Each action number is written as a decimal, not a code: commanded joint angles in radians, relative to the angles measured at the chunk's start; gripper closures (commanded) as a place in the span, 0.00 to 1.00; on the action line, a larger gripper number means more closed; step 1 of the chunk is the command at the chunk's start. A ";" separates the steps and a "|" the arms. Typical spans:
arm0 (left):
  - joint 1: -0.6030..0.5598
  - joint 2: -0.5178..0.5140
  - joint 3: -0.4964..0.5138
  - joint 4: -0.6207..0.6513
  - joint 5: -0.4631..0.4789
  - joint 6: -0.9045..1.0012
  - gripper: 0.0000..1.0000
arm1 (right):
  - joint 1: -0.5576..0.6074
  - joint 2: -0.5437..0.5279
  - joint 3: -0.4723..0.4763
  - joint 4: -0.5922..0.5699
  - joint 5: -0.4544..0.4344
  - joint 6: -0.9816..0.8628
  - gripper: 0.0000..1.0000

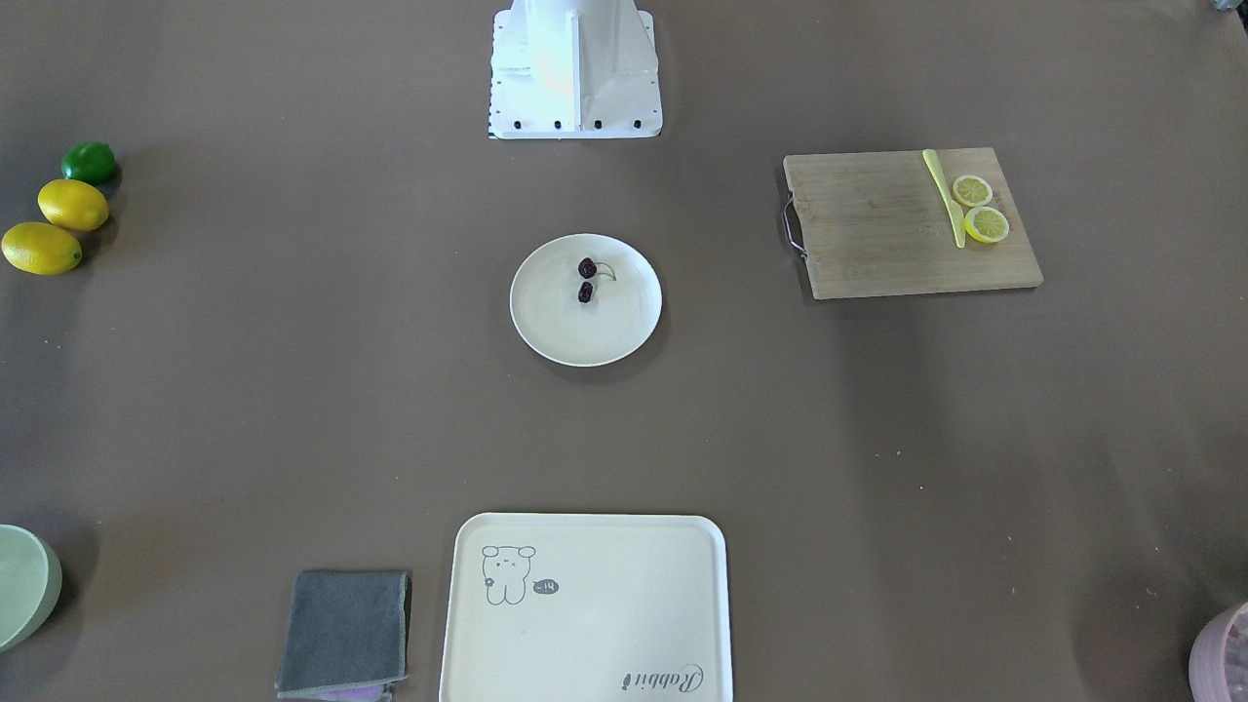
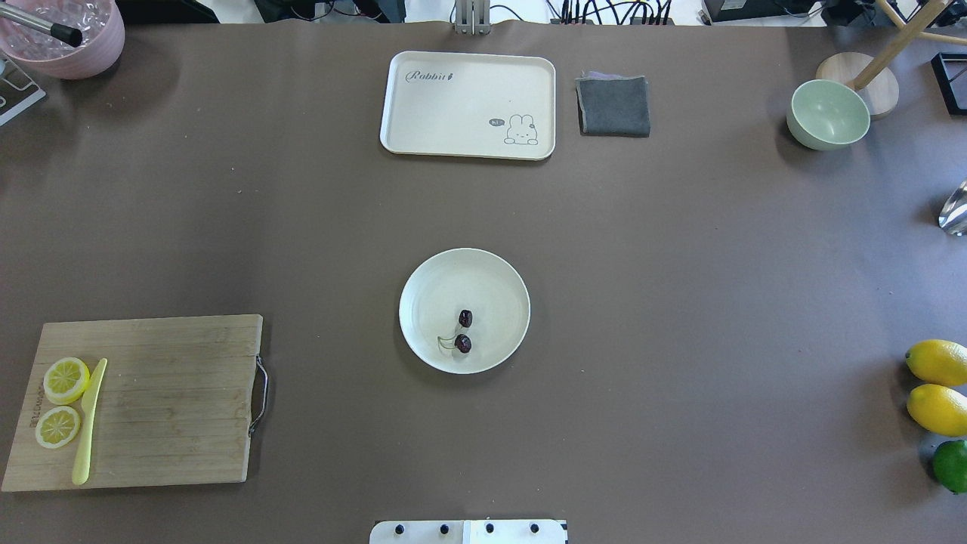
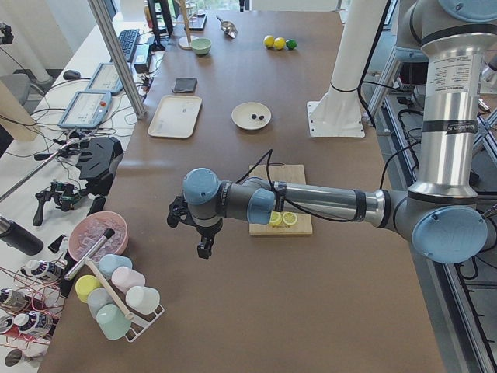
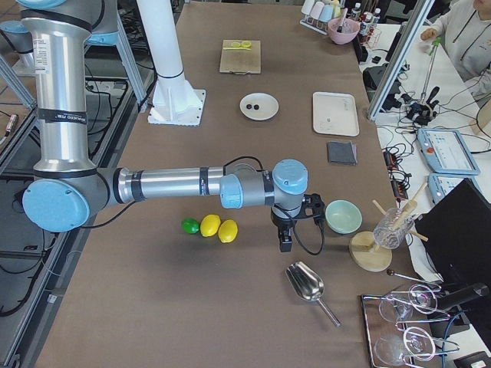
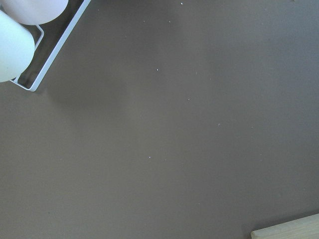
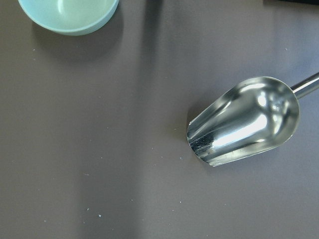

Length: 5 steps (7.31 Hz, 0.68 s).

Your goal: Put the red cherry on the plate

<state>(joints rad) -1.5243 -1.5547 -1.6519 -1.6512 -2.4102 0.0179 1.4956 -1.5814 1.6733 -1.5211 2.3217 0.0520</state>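
Observation:
The red cherry (image 1: pixel 585 280), a dark pair on a thin green stem, lies on the round cream plate (image 1: pixel 604 331) at the table's middle; the overhead view shows the cherry (image 2: pixel 464 331) on the plate's (image 2: pixel 483 287) near half. My left gripper (image 3: pixel 203 247) hangs over the table's left end, far from the plate. My right gripper (image 4: pixel 285 244) hangs over the right end, near the green bowl. Each shows in a side view only, and each is wide open. Neither wrist view shows any fingers.
A wooden cutting board (image 2: pixel 174 400) carries two lemon slices (image 2: pixel 66 380) and a yellow knife (image 2: pixel 89 423). At the far side are a cream tray (image 2: pixel 453 113), grey cloth (image 2: pixel 613 106) and green bowl (image 2: pixel 828 113). Lemons (image 2: pixel 937 363) and a metal scoop (image 6: pixel 244 122) lie at the right.

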 commanded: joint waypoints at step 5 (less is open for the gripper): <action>-0.023 0.007 -0.002 0.005 0.003 0.000 0.02 | -0.015 0.028 -0.033 -0.004 -0.011 0.011 0.00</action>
<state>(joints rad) -1.5455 -1.5556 -1.6467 -1.6453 -2.4131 0.0203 1.4809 -1.5549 1.6481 -1.5254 2.3128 0.0629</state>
